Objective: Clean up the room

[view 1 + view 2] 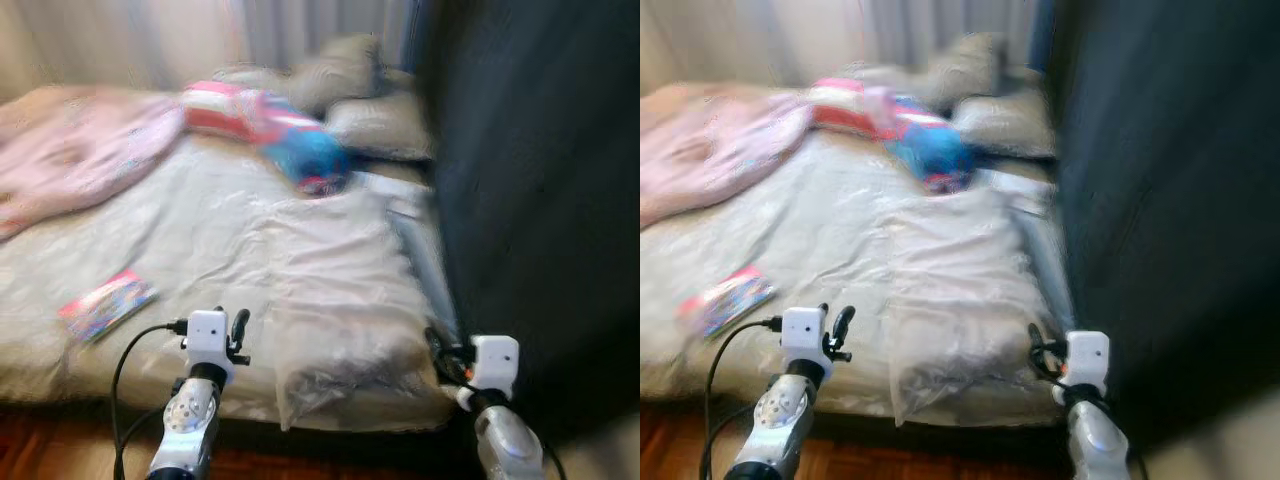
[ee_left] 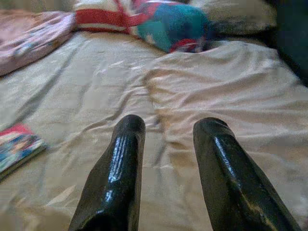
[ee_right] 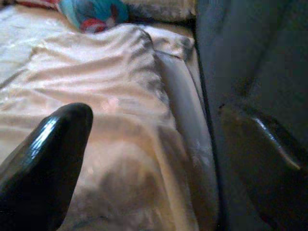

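Note:
A wide bed [image 1: 200, 220] with a rumpled beige sheet lies before me. A colourful book [image 1: 105, 303] rests near its front left edge. A pink blanket [image 1: 80, 150] is bunched at the back left. A red, white and blue cushion [image 1: 275, 125] lies across the head end, in front of grey pillows [image 1: 370, 120]. A crumpled beige cover [image 1: 330, 280] spreads over the bed's right half. My left gripper [image 1: 238, 330] hovers open over the bed's front edge, right of the book [image 2: 17, 144]. My right gripper [image 1: 437, 348] is open at the front right corner, with nothing between its fingers [image 3: 53, 144].
A tall dark blue-black surface [image 1: 540, 180] stands close along the bed's right side, next to my right arm. Pale curtains [image 1: 150, 40] hang behind the bed. Reddish wooden floor [image 1: 40, 440] shows under the bed's front edge. The eye views are blurred.

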Robot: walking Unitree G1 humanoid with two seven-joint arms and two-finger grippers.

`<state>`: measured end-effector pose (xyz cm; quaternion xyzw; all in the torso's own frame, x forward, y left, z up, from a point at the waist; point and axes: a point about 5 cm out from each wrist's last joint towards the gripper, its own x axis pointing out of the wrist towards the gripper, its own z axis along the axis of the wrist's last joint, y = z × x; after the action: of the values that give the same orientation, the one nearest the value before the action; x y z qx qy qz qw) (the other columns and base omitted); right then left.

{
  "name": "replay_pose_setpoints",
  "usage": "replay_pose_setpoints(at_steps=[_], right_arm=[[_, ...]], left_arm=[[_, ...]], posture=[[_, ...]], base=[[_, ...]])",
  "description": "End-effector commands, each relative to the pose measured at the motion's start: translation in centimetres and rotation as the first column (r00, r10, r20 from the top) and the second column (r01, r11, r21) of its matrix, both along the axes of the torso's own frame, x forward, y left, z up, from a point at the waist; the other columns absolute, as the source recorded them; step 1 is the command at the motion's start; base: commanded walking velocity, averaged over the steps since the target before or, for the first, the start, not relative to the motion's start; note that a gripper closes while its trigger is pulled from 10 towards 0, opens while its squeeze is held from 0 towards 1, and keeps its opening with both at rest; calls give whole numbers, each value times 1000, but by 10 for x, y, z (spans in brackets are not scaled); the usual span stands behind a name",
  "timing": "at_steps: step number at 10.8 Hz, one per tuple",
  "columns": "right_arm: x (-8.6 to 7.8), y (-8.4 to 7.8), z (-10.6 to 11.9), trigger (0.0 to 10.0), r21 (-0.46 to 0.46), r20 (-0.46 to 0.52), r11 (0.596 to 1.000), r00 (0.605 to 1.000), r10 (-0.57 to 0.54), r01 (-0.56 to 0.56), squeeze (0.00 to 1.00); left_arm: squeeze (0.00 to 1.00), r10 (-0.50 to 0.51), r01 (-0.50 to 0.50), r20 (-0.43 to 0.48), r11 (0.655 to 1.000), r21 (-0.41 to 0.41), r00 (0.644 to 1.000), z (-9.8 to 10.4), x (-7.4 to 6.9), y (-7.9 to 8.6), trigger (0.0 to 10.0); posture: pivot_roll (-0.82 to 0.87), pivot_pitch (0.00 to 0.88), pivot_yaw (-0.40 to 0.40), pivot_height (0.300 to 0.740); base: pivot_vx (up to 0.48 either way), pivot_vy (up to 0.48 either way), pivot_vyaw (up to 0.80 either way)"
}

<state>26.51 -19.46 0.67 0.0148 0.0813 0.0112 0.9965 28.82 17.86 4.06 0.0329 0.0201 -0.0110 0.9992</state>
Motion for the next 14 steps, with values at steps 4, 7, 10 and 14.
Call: replay_pose_setpoints(at_steps=[4, 7, 10, 14], right_arm=[[2, 4, 0, 10000, 17, 2, 1000, 1000, -10, 10, 0], [2, 4, 0, 10000, 22, -1, 1000, 1000, -11, 11, 0], [1, 4, -1, 10000, 23, -5, 1000, 1000, -9, 9, 0], [1, 4, -2, 10000, 28, -9, 999, 1000, -14, 15, 0]], left_arm=[[0, -3, 3, 1, 1000, 1, 1000, 0, 0, 1, 10000], [0, -9, 9, 2, 1000, 0, 1000, 1, 1, 1, 10000], [0, -17, 17, 0, 1000, -6, 1000, 1, 2, -1, 10000], [0, -38, 37, -25, 999, -25, 999, -1, 3, -3, 10000]], posture=[[40, 44, -14, 740], [36, 45, -13, 740], [35, 45, -15, 740], [36, 44, -15, 740]], base=[[263, 0, 0], [270, 0, 0], [91, 0, 0], [0, 90, 0]])
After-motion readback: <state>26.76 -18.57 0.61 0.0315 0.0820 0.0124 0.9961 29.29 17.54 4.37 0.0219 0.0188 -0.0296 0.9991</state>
